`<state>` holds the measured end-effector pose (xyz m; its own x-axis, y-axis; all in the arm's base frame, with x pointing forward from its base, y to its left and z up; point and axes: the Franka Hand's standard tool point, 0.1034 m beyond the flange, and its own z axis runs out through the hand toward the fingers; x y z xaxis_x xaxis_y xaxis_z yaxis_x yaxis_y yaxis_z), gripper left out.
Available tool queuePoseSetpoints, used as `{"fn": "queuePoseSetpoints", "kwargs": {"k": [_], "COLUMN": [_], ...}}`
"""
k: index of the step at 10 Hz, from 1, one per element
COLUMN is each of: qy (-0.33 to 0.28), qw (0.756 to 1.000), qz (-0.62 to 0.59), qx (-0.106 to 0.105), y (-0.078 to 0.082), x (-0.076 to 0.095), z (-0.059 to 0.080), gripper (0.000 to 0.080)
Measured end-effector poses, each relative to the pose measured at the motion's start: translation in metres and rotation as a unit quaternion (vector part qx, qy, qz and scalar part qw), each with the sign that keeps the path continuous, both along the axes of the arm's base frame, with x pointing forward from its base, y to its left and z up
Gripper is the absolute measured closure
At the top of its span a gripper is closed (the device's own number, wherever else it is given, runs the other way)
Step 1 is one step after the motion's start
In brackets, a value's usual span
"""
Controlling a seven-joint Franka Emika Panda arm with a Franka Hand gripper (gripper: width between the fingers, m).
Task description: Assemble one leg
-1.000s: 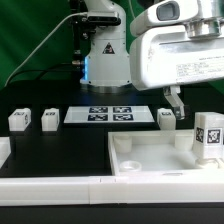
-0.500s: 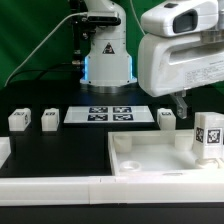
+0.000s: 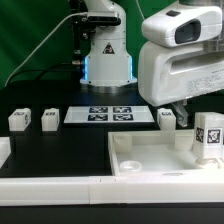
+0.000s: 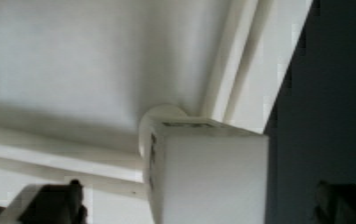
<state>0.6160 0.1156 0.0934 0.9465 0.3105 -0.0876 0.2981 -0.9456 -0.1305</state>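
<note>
Leg stood upright in the corner of the tray-like part at the exterior view's right, its tag facing the camera, and the wrist view showed it directly under your gripper. The gripper was spread wide, with one dark fingertip on each side of the leg and clear space between each tip and the leg, so you held nothing. In my judgement, your main risk was a descent that was not centred. A fingertip could have landed on the top of the leg or on the tray-like part's raised wall just beside it, and that would have pushed the part across the table. Closing with one finger reaching the leg first could also have tipped it in its seat or jammed it crooked. You could not tell from either view whether the leg was fully seated. A loose leg lay on its side on the table close to the lowered finger in the exterior view, just past the marker board, and a sideways correction could have knocked it out of place. Your arm hung over that end of the tray-like part with the wrist turned straight down and the fingers pointing at the table. Its bulky white housing filled the upper part of the exterior view at the right and hid most of the gripper there
</note>
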Motion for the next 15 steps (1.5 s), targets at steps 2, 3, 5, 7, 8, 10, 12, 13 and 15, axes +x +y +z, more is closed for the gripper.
{"fn": "queuePoseSetpoints", "kwargs": {"k": [2,3,5,7,8,10,12,13,15], "qy": [-0.006,-0.005,-0.006,-0.005,-0.006,-0.005,-0.003,0.000,0.012], "qw": [1.000,1.000,1.000,1.000,1.000,1.000,1.000,0.998,0.987], "qz": [-0.001,-0.001,-0.001,0.000,-0.001,-0.002,-0.022,-0.057,-0.162], "qx": [0.001,0.001,0.001,0.001,0.000,0.000,-0.003,-0.005,-0.014], "y": [0.0007,0.0003,0.0002,0.0002,-0.0010,-0.0024,-0.0023,-0.0017,0.0001], "x": [-0.0003,-0.0008,-0.0007,-0.0008,-0.0005,-0.0004,-0.0004,-0.0004,-0.0007], "z": [-0.0090,-0.0094,-0.0094,-0.0097,-0.0097,-0.0099,-0.0100,-0.0099,-0.0099], "gripper": [0.0150,0.0150,0.0150,0.0421,0.0499,0.0502,0.0503,0.0503,0.0503]}}
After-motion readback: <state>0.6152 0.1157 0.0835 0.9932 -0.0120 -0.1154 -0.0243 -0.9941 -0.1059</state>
